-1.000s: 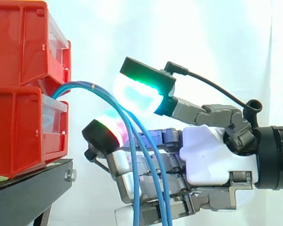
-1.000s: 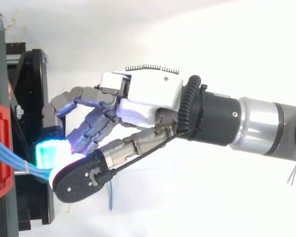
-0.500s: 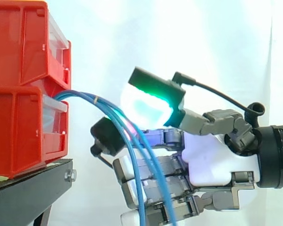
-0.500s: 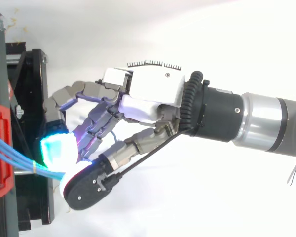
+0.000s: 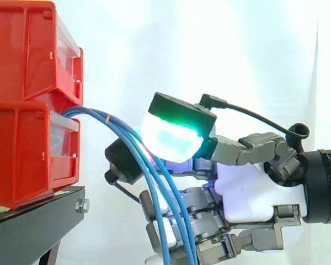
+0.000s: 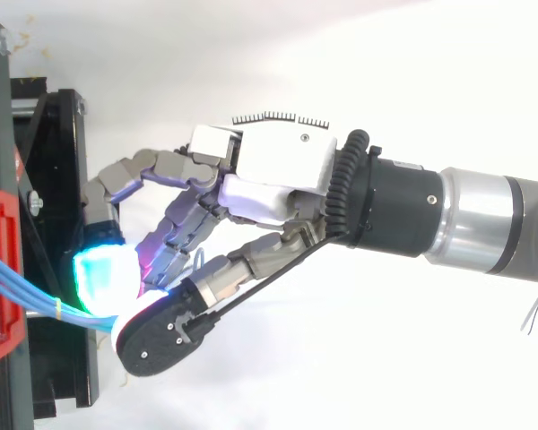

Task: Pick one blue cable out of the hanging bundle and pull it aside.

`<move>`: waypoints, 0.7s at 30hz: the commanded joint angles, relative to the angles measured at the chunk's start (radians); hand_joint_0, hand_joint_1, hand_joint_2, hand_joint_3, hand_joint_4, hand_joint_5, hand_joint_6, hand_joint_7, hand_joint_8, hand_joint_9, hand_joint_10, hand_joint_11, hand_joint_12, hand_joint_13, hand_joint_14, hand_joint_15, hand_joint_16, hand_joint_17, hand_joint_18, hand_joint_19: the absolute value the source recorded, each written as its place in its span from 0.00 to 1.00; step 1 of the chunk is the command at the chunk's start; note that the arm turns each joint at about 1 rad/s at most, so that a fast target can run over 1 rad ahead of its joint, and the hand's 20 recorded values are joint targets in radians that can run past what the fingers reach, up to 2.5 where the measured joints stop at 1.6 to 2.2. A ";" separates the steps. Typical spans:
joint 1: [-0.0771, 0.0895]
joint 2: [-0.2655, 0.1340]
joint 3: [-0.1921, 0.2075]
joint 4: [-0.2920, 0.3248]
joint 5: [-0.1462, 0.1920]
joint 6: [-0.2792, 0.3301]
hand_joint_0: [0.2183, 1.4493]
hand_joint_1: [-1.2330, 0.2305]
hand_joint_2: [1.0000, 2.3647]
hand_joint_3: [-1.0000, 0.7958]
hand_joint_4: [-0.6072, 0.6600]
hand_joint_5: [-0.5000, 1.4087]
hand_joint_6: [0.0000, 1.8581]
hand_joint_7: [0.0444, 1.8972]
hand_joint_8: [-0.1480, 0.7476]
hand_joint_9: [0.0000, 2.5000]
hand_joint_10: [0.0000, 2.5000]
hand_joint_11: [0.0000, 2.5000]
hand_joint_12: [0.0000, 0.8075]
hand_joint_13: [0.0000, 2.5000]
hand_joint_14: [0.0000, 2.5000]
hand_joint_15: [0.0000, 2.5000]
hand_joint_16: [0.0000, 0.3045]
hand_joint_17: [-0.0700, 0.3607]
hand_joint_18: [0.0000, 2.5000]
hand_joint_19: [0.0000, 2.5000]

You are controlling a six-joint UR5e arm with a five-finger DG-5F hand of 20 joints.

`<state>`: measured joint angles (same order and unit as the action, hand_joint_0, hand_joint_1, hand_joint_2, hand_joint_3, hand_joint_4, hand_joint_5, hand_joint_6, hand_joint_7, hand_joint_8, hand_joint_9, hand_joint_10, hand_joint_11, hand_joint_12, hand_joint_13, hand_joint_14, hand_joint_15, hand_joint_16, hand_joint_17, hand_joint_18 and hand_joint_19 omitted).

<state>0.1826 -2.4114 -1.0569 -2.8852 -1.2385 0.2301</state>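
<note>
A bundle of thin blue cables (image 5: 94,113) comes out of the lower red bin (image 5: 22,154), arcs to the right and hangs down; a small tan band ties it near the top. My hand (image 5: 248,187) reaches in from the right, its fingers curled around the hanging part. A green and cyan glowing pad (image 5: 171,138) presses onto the cables from the right, and a dark fingertip (image 5: 124,161) sits behind them. From above, a blue cable (image 6: 18,287) runs between the cyan pad (image 6: 97,279) and the thumb of the hand (image 6: 278,170). How many strands are pinched is hidden.
Two red bins are stacked on a black stand (image 5: 33,221) at the left, close to the fingertips. The stand's frame (image 6: 54,179) runs along the left edge in the top view. A white curtain lies behind, with open space to the right and below.
The hand has sunk a little and drawn slightly to the right. Its green pad has come down onto the cables, and the bundle now arcs lower from the bin.
</note>
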 commanded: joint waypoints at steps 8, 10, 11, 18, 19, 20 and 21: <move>0.000 -0.002 -0.003 -0.002 -0.002 -0.006 0.18 0.41 0.00 0.28 0.50 0.21 0.45 0.59 0.56 0.43 0.01 0.30 0.53 0.42 0.01 0.27 0.17 0.43 0.34 0.25; 0.002 -0.005 -0.040 0.038 -0.001 -0.014 0.17 0.41 0.00 0.28 0.51 0.21 0.45 0.58 0.57 0.43 0.01 0.30 0.53 0.42 0.01 0.28 0.17 0.44 0.34 0.25; 0.005 -0.005 -0.057 0.087 0.002 -0.018 0.16 0.41 0.00 0.28 0.52 0.21 0.45 0.57 0.58 0.43 0.01 0.30 0.54 0.42 0.01 0.28 0.18 0.44 0.35 0.25; 0.005 -0.049 -0.124 0.346 0.005 -0.060 0.15 0.43 0.00 0.28 0.56 0.20 0.44 0.54 0.59 0.42 0.01 0.30 0.55 0.52 0.01 0.33 0.19 0.46 0.38 0.26; 0.003 -0.069 -0.124 0.377 0.005 -0.060 0.15 0.43 0.00 0.28 0.56 0.20 0.44 0.54 0.59 0.43 0.01 0.30 0.55 0.52 0.01 0.34 0.19 0.46 0.38 0.26; 0.002 -0.098 -0.104 0.400 0.005 -0.057 0.15 0.44 0.00 0.28 0.57 0.20 0.44 0.54 0.60 0.43 0.01 0.30 0.55 0.56 0.01 0.37 0.19 0.47 0.39 0.26; 0.002 -0.124 -0.087 0.405 0.002 -0.051 0.15 0.44 0.00 0.28 0.57 0.20 0.44 0.54 0.60 0.43 0.01 0.30 0.55 0.58 0.01 0.39 0.19 0.47 0.40 0.26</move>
<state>0.1865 -2.4707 -1.1687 -2.6638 -1.2335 0.1763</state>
